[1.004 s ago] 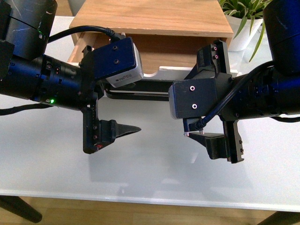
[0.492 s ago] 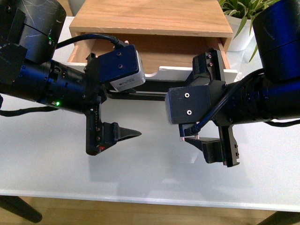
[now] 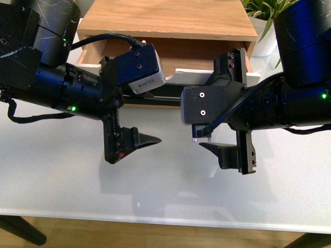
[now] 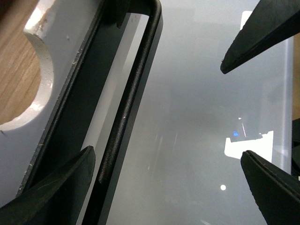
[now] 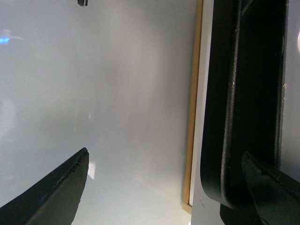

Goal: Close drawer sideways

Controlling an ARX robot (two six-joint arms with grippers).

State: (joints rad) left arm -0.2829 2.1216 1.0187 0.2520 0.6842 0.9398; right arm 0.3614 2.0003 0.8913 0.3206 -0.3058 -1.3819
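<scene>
The drawer stands partly open from its wooden case, light wood inside, with a white front that has a half-round notch. Its black bar handle is mostly hidden behind my arms. My left gripper is open; in the left wrist view one finger lies over the handle and white front, the other over bare table. My right gripper is open; in the right wrist view one finger lies over the handle. Neither gripper holds anything.
The wooden case top is at the table's back. A potted plant in a white pot stands at the back right. The white table runs to its front edge close below the grippers.
Both grippers have moved a little away from the table's front edge toward the drawer front and slightly toward each other. The drawer looks a little less open than before.
</scene>
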